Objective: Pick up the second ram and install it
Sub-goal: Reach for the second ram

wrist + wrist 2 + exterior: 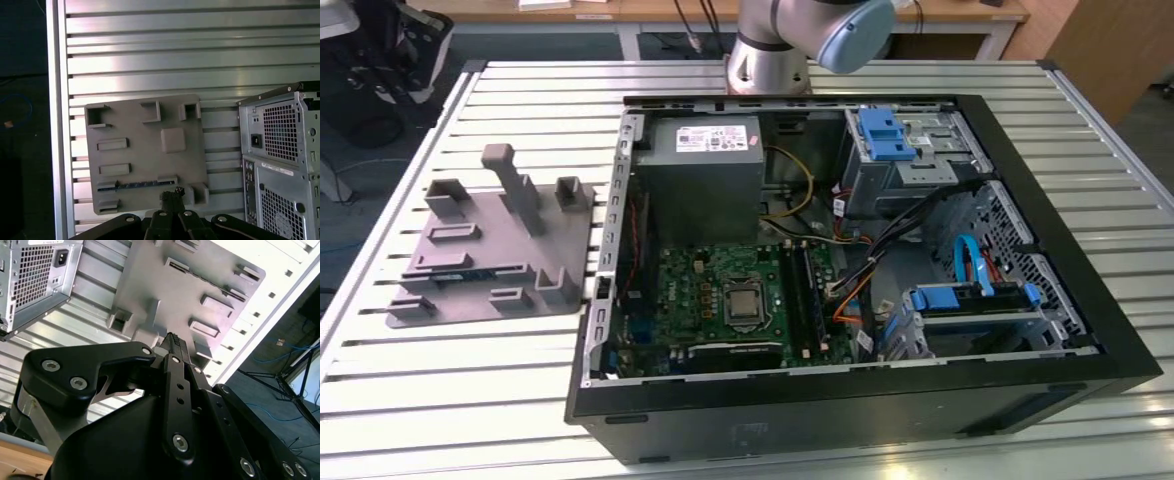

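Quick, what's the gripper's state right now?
Gripper: fingers closed, holding nothing; the second ram lies on the grey fixture plate.

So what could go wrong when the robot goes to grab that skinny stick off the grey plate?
The second ram sits low in a slot of the grey fixture plate, with raised blocks close by; a crooked grab could bump them or tip the stick. The black slots on the motherboard sit deep in the case beside cables, which might snag it or let it go in crooked.
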You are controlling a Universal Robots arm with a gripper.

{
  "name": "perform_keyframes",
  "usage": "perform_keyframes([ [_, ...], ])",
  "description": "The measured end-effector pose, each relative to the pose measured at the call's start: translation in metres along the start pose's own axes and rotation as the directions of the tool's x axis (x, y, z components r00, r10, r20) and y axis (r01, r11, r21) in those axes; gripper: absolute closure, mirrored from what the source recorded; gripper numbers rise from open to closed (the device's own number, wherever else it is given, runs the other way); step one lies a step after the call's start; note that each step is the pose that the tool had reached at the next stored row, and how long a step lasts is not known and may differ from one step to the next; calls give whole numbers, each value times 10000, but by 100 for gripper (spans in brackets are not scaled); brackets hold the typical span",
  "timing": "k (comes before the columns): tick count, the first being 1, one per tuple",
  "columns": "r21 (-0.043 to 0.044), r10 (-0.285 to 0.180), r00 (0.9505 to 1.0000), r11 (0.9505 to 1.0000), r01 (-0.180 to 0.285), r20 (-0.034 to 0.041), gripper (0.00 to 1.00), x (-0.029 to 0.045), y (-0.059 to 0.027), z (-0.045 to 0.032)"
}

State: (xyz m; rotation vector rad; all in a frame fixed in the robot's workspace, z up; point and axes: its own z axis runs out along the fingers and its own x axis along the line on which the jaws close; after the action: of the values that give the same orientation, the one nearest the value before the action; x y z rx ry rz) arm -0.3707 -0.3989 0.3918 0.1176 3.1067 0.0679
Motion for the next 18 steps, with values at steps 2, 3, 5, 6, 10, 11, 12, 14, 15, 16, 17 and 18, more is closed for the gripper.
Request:
perform_keyframes([
  [2,0,0,10000,10000,0,0,90,52,-4,-1],
  [3,0,0,10000,10000,0,0,90,78,-6,-2],
  [5,1,0,10000,10000,0,-1,90,129,-10,-3],
  [6,1,0,10000,10000,0,0,90,155,-12,-3],
  [10,0,0,10000,10000,0,0,90,257,-19,-6],
  [11,1,0,10000,10000,0,-1,90,282,-21,-6],
  [12,2,0,10000,10000,0,-1,90,302,-23,-7],
  [14,0,0,10000,10000,0,0,90,337,-25,-7],
  [15,0,0,10000,10000,0,0,90,354,-27,-7],
  [16,1,0,10000,10000,0,0,90,372,-28,-7],
  [17,0,0,10000,10000,0,0,90,389,-29,-7],
  [18,1,0,10000,10000,0,0,90,406,-31,-8],
])
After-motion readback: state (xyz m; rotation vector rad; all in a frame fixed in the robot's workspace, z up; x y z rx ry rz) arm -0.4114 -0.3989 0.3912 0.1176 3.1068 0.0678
